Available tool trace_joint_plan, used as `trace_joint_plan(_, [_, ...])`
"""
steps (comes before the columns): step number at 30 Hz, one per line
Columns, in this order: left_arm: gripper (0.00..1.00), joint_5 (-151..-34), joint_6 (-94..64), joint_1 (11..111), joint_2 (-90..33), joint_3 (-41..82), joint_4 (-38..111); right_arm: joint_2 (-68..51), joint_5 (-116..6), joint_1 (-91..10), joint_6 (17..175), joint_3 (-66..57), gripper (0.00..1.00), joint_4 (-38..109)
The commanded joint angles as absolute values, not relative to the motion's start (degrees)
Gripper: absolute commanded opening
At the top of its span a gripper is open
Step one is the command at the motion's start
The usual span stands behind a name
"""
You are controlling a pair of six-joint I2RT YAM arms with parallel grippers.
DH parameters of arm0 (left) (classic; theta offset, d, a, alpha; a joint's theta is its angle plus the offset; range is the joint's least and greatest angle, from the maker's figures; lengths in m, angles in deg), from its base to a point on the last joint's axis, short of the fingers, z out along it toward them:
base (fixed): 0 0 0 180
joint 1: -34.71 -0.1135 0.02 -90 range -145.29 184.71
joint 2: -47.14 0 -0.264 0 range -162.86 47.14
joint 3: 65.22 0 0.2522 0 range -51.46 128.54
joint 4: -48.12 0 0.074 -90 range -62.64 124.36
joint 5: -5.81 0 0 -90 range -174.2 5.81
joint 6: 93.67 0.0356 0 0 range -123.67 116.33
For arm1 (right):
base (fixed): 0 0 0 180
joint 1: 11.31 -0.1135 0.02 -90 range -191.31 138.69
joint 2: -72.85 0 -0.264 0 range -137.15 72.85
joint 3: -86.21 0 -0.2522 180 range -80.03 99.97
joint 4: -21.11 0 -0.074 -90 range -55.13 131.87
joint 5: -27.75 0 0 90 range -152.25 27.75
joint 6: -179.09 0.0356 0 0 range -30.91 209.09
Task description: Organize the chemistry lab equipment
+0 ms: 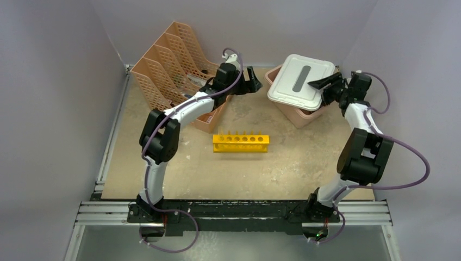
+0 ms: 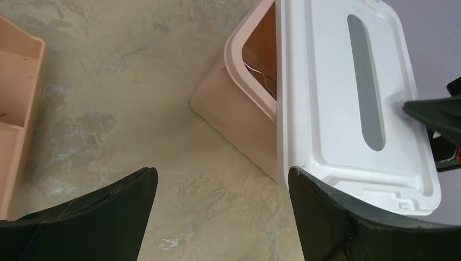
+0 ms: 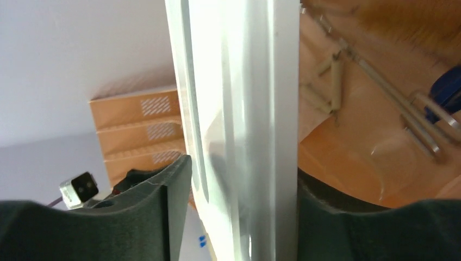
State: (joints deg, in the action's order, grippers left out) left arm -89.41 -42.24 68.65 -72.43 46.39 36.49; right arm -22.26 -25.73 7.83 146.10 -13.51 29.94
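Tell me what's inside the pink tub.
Past the askew white lid, the pink tub holds thin clear tubes and a blue piece. The lid covers the rest.

The test-tube rack (image 1: pixel 241 143) lay at the middle of the table (image 1: pixel 163 174). Behind it to the left stood the desk organizer (image 1: pixel 168 65). Behind it to the right stood the tub (image 1: pixel 296 113), with its lid (image 1: pixel 300 80) askew on top and tubes (image 3: pixel 380 84) inside.

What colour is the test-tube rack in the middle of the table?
Yellow; the test-tube rack shows best in the top external view.
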Motion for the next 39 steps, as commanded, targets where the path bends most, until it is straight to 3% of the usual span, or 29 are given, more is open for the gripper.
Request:
trace_joint_plan(1, [0.89, -93.99, -44.21, 68.55, -72.47, 50.61, 40.21, -22.31, -35.75, 7.97, 134.86, -4.56, 0.62, 41.75])
trace_joint_plan(8, [0.89, -93.87, -42.74, 68.00, -71.37, 51.43, 34.67, -19.40, -52.42, 7.68, 125.65, 0.41, 0.75, 53.36])
trace_joint_plan(13, [0.87, -95.62, -42.64, 67.67, -71.52, 51.50, 34.45, -19.85, -60.08, 6.64, 119.89, 3.79, 0.77, 57.80])
trace_joint_plan(20, [0.82, -95.96, -40.13, 67.25, -68.47, 50.28, 28.01, -21.44, -77.26, -7.68, 111.35, 13.72, 0.77, 61.77])
trace_joint_plan(30, [0.76, -98.70, -41.66, 62.06, -59.63, 40.11, 28.73, -36.56, -75.60, -19.76, 111.79, 31.73, 0.55, 65.94])
trace_joint_plan(39, [0.75, -99.86, -40.24, 61.96, -56.73, 35.38, 31.27, -48.08, -79.62, -22.93, 112.81, 43.70, 0.50, 70.95])
